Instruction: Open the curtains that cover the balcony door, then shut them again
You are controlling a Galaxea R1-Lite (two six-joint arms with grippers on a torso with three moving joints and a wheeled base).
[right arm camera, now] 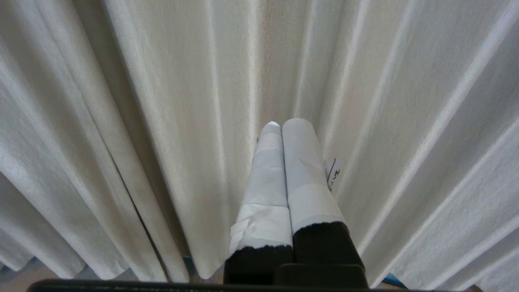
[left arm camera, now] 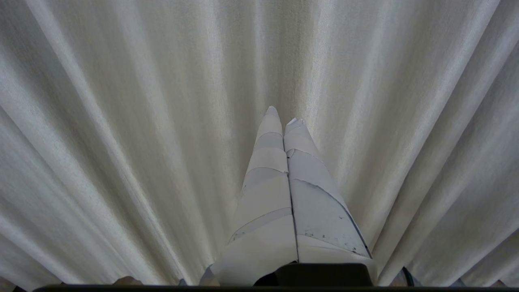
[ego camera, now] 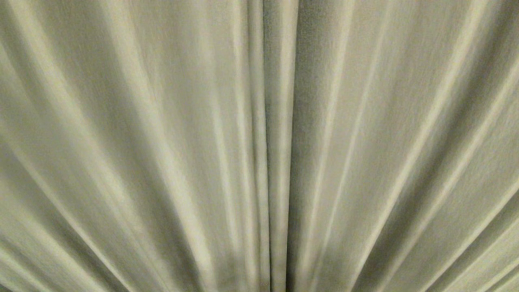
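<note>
In the left wrist view we see the left end effector [left arm camera: 284,115] with its two tape-wrapped fingers [left arm camera: 267,162] pressed flat together, holding nothing, the tips pointing at the curtains [left arm camera: 142,121] and near the fabric; whether they touch it we cannot tell. In the right wrist view the right end effector [right arm camera: 286,123] is likewise drawn together and empty, its taped fingers [right arm camera: 302,162] aimed at the same cloth, with a small white tag bearing dark marks [right arm camera: 333,174] showing just beside the fingers against a fold. Outward from both, the pleated cream drapes are all that stands in front of us: they fill each wrist view, and in the head view the curtains [ego camera: 162,142] cover the picture from edge to edge, with neither arm showing there. Near the middle of that view, two panel edges meet along a dark seam [ego camera: 264,121], so the drapes hang drawn together. The long axis of the folds is vertical, the pleats fanning out only through the camera angle. In the right wrist view the hems end just above a strip of floor [right arm camera: 24,275], and a deep shadowed gap separates two folds.
</note>
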